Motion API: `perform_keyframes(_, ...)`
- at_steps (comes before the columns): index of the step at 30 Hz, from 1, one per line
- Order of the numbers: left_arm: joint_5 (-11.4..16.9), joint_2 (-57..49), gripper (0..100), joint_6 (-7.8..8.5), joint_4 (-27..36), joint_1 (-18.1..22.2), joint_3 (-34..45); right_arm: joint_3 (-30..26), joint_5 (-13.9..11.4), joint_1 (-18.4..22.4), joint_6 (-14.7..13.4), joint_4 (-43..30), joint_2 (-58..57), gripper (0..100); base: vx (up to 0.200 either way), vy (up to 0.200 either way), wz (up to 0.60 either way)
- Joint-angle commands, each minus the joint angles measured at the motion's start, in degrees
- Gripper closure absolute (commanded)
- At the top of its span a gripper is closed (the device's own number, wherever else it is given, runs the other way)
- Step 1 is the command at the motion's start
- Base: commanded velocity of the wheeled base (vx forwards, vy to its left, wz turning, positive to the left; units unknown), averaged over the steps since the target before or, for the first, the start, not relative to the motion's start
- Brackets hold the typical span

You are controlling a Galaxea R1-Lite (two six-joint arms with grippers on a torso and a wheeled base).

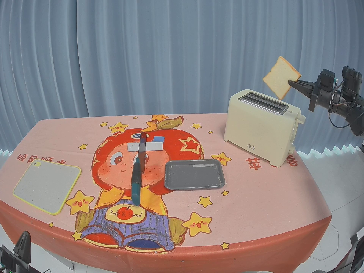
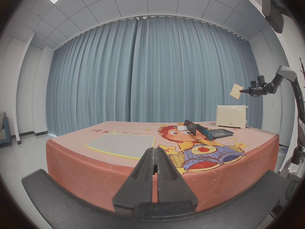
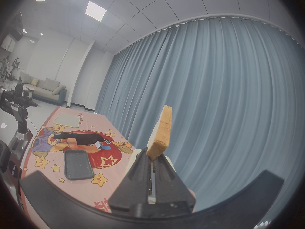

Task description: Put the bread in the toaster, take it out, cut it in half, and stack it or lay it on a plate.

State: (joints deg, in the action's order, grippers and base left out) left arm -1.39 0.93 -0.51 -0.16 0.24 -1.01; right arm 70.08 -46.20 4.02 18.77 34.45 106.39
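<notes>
My right gripper (image 1: 292, 83) is shut on a slice of bread (image 1: 281, 77) and holds it in the air, just above the right end of the cream toaster (image 1: 261, 126). The slice hangs tilted on one corner, and in the right wrist view the bread (image 3: 161, 133) stands edge-on between the fingers (image 3: 139, 166). The toaster's two slots face up under it. A knife (image 1: 137, 168) with a teal handle lies on the tablecloth, its blade resting on a small holder. A dark grey plate (image 1: 194, 174) lies right of the knife. My left gripper (image 2: 155, 153) is shut and empty, off the table's near-left corner.
A grey cutting board (image 1: 46, 185) with a yellow-green rim lies at the table's left. The pink printed tablecloth (image 1: 258, 201) covers a table with a rounded front edge. A blue curtain hangs close behind the toaster.
</notes>
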Motion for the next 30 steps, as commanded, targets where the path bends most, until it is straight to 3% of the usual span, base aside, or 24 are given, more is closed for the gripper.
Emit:
perform_keyframes(1, 0.0, -0.9, 100, -0.02, 0.0, 0.0, 1.0, 2.5, 0.0, -0.1, 0.0, -0.1, 2.8, 100, 0.000, 0.000, 0.00)
perform_keyframes(7, 0.0, -0.9, 100, -0.02, 0.0, 0.0, 1.0, 4.5, -0.1, 0.0, 0.0, -0.1, 4.4, 100, 0.000, 0.000, 0.00)
perform_keyframes(30, 0.0, -0.9, 100, -0.02, 0.0, 0.0, 1.0, 3.5, 0.0, 1.3, 0.5, 0.2, 5.8, 100, 0.000, 0.000, 0.00)
